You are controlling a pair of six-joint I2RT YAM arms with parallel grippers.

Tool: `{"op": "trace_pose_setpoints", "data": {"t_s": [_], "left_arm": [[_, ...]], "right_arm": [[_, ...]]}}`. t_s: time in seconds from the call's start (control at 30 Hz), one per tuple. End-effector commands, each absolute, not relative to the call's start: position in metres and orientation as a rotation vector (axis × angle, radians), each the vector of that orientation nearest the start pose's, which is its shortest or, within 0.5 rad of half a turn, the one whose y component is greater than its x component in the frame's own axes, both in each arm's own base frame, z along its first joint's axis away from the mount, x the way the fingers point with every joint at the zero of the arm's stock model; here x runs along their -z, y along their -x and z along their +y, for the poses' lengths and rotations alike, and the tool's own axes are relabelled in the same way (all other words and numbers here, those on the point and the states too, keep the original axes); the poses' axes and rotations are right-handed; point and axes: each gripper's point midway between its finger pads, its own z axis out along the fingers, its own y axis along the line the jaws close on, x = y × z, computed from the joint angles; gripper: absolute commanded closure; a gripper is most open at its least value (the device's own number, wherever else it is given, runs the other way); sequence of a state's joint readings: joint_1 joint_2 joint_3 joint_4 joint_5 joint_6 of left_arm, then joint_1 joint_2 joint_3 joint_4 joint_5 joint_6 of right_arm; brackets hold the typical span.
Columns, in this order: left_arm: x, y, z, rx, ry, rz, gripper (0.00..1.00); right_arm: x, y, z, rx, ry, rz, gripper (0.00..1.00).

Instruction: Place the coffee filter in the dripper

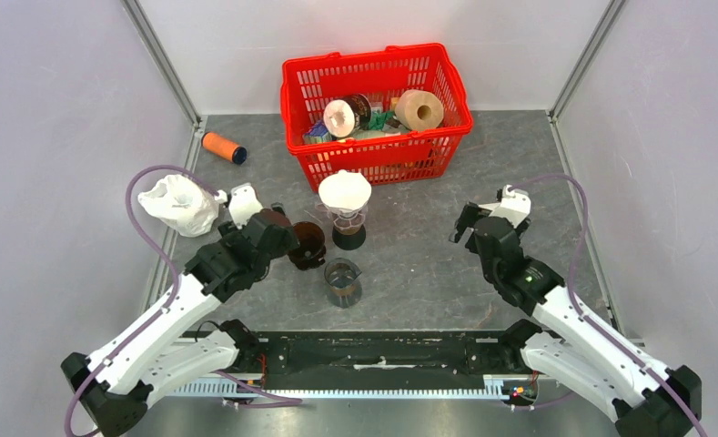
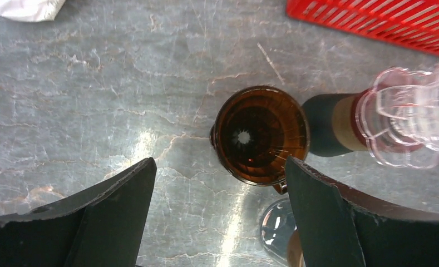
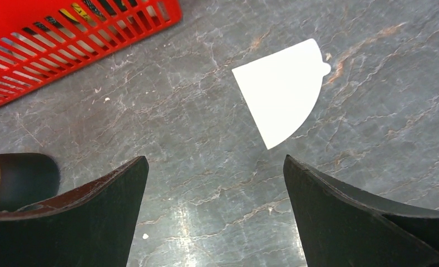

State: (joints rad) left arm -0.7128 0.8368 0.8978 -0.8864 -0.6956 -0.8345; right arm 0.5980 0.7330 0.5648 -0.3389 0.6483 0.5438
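Top view
- Left claw [image 1: 287, 237]: hangs high just beside the brown dripper [image 1: 307, 244]. Its opening cannot be judged from this view.
- Right claw [image 1: 465, 224]: hangs over bare counter [image 1: 409, 264], well apart from the drippers. The spread of its fingers is not readable here.
- Clear dripper [image 1: 346, 211]: stands upright on a black base [image 1: 348, 238] in front of the red basket [image 1: 376, 164]. A white filter cone [image 1: 344, 191] is seated in its top.
- Glass cup [image 1: 342, 282]: stands near the arms, just beside the brown dripper.
- Far left: a white bag [image 1: 178, 206] and an orange spool [image 1: 223, 147].

Left wrist view
- Left claw [image 2: 220, 167]: spread wide and holding nothing.
- Brown dripper [image 2: 260, 133]: sits upright on the counter ahead of the fingers, nearer the right-hand one. Its ribbed inside is empty.
- Clear dripper [image 2: 406, 117]: its stand and black base [image 2: 328, 125] sit close against the brown dripper.

Right wrist view
- Right claw [image 3: 215, 161]: fingers wide apart and empty.
- Folded coffee filter [image 3: 281, 97]: a flat white wedge lying on the counter [image 3: 195, 139], ahead of the fingers and touching neither.
- Red basket [image 3: 67, 33]: at the upper left corner, apart from the filter.
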Motion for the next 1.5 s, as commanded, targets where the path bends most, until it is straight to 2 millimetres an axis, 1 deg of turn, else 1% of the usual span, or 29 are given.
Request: {"op": "trace_pose_setpoints", "data": {"t_s": [0.0, 0.1, 0.13, 0.2, 0.27, 0.33, 0.43, 0.53, 0.6, 0.63, 0.73, 0.87, 0.97, 1.03, 1.07, 1.1, 1.2, 1.27, 1.37, 1.4, 1.43, 1.47], "left_arm": [[-0.18, -0.241, -0.083, 0.046, 0.56, 2.12, 0.08], [-0.163, -0.252, -0.093, 0.076, 0.568, 2.187, 0.08], [-0.158, -0.255, -0.098, 0.099, 0.556, 2.198, 0.08], [-0.143, -0.257, -0.107, 0.155, 0.549, 2.226, 0.08], [-0.126, -0.257, -0.106, 0.154, 0.57, 2.263, 0.08], [-0.11, -0.257, -0.098, 0.107, 0.602, 2.29, 0.09], [-0.092, -0.259, -0.092, 0.074, 0.634, 2.308, 0.14], [-0.088, -0.265, -0.097, 0.112, 0.646, 2.291, 0.18], [-0.085, -0.268, -0.096, 0.122, 0.661, 2.276, 0.22], [-0.084, -0.269, -0.096, 0.125, 0.666, 2.275, 0.24], [-0.078, -0.27, -0.093, 0.119, 0.694, 2.285, 0.37], [-0.074, -0.269, -0.091, 0.112, 0.72, 2.289, 0.58], [-0.079, -0.269, -0.088, 0.097, 0.746, 2.282, 0.82], [-0.086, -0.267, -0.081, 0.061, 0.767, 2.261, 0.95], [-0.093, -0.268, -0.077, 0.051, 0.779, 2.238, 0.98], [-0.098, -0.268, -0.073, 0.035, 0.785, 2.22, 0.98], [-0.123, -0.266, -0.065, 0.042, 0.816, 2.153, 0.98], [-0.142, -0.264, -0.063, 0.082, 0.841, 2.104, 0.98], [-0.17, -0.262, -0.067, 0.18, 0.801, 2.06, 0.98], [-0.177, -0.259, -0.072, 0.209, 0.77, 2.078, 0.98], [-0.188, -0.256, -0.077, 0.243, 0.73, 2.096, 0.98], [-0.193, -0.252, -0.081, 0.258, 0.687, 2.129, 0.98]], "right_arm": [[-0.177, -0.271, 0.086, -0.144, -0.397, 1.959, 0.01], [-0.175, -0.273, 0.095, -0.174, -0.385, 1.982, 0.01], [-0.176, -0.273, 0.095, -0.178, -0.387, 1.981, 0.01], [-0.179, -0.273, 0.093, -0.174, -0.394, 1.969, 0.01], [-0.182, -0.272, 0.09, -0.17, -0.407, 1.957, 0.01], [-0.182, -0.271, 0.089, -0.174, -0.417, 1.95, 0.01], [-0.182, -0.271, 0.09, -0.179, -0.414, 1.95, 0.01], [-0.178, -0.272, 0.091, -0.175, -0.416, 1.962, 0.01], [-0.175, -0.273, 0.093, -0.177, -0.416, 1.972, 0.01], [-0.175, -0.274, 0.094, -0.177, -0.413, 1.978, 0.01], [-0.173, -0.274, 0.095, -0.174, -0.411, 1.986, 0.01], [-0.173, -0.274, 0.095, -0.173, -0.411, 1.988, 0.01], [-0.17, -0.273, 0.095, -0.174, -0.413, 1.992, 0.01], [-0.171, -0.273, 0.094, -0.172, -0.415, 1.988, 0.01], [-0.171, -0.273, 0.094, -0.17, -0.412, 1.988, 0.01], [-0.17, -0.273, 0.093, -0.162, -0.407, 1.991, 0.01], [-0.169, -0.272, 0.092, -0.161, -0.403, 1.989, 0.01], [-0.169, -0.272, 0.092, -0.158, -0.386, 1.991, 0.01], [-0.167, -0.271, 0.094, -0.152, -0.341, 2.002, 0.01], [-0.166, -0.271, 0.094, -0.147, -0.324, 2.006, 0.01], [-0.166, -0.27, 0.094, -0.147, -0.316, 2.005, 0.01], [-0.167, -0.27, 0.094, -0.15, -0.306, 2.004, 0.01]]}}
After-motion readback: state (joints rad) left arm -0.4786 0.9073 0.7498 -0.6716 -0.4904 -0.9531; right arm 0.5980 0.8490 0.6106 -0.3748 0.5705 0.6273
